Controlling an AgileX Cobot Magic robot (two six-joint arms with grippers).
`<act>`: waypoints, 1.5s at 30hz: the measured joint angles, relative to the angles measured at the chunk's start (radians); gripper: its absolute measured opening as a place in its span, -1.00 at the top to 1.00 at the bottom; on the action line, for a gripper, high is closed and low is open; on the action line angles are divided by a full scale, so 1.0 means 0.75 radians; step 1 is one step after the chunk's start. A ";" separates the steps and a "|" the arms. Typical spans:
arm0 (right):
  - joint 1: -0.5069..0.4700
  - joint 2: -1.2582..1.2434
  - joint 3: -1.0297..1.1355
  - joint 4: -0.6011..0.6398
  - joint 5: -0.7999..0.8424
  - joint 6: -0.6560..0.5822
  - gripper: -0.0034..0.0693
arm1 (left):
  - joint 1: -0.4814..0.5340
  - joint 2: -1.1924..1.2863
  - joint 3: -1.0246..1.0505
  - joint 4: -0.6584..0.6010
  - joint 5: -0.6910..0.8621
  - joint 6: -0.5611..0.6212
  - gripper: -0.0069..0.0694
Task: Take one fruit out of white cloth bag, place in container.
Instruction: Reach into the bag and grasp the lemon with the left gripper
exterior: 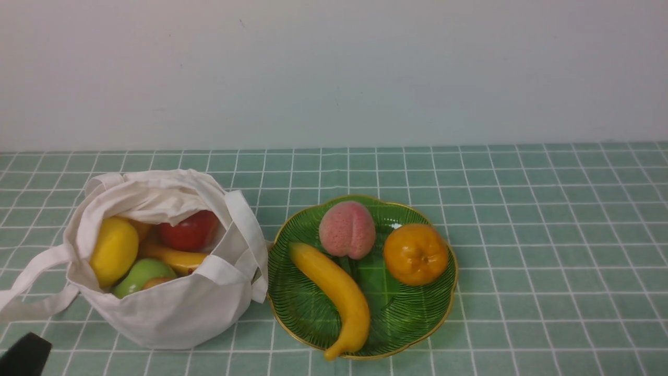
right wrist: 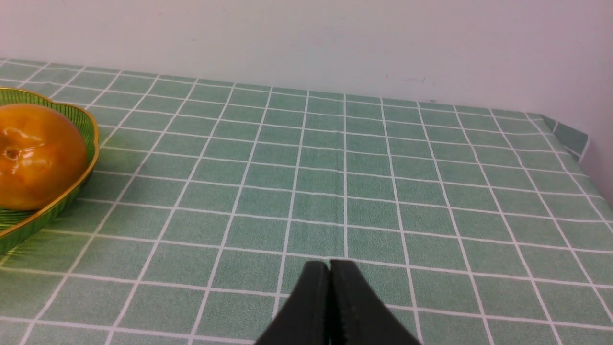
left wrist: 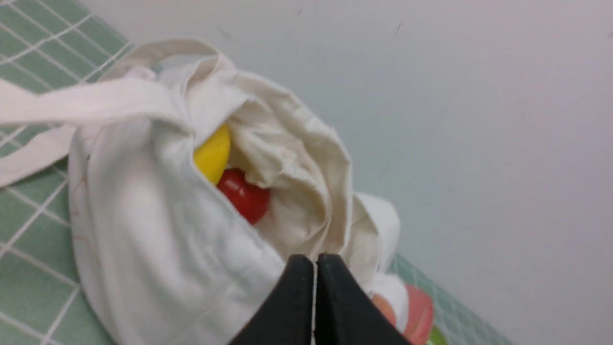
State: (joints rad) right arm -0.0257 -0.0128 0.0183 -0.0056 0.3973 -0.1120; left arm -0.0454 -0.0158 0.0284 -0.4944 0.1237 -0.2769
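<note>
both jaws clenched on nothing, left gripper (left wrist: 316, 261) and right gripper (right wrist: 330, 266), lemon (exterior: 114, 251) by the near-left mouth of the cloth bag (exterior: 172, 318). best open the left wide, come down steeply and grip its middle, clear of the fabric

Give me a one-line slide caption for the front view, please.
Lemon in an open white cloth bag, left of a green plate holding a banana, peach and orange fruit.

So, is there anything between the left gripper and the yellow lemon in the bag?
Yes, partly: the near side of the white cloth bag stands between the closed left gripper and the lemon, which shows through the bag's opening.
</note>
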 joint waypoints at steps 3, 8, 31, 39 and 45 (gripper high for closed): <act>0.000 0.000 0.000 0.000 0.000 0.000 0.95 | 0.000 0.000 0.000 -0.027 -0.217 0.007 0.84; 0.000 0.000 0.000 0.000 0.000 0.000 0.95 | 0.001 0.046 -0.037 -0.030 -0.640 0.040 0.84; 0.000 0.000 0.000 0.000 0.000 0.000 0.95 | 0.001 1.618 -1.350 0.633 1.016 0.310 0.84; 0.000 0.000 0.000 0.000 0.000 0.000 0.95 | -0.076 1.871 -1.414 0.642 0.959 0.423 0.83; 0.000 0.000 0.000 0.000 0.000 0.000 0.95 | -0.112 1.951 -1.420 0.711 0.882 0.394 0.68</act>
State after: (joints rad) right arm -0.0257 -0.0128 0.0183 -0.0056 0.3973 -0.1120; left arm -0.1294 1.4475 -1.0364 0.0390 0.7855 0.0187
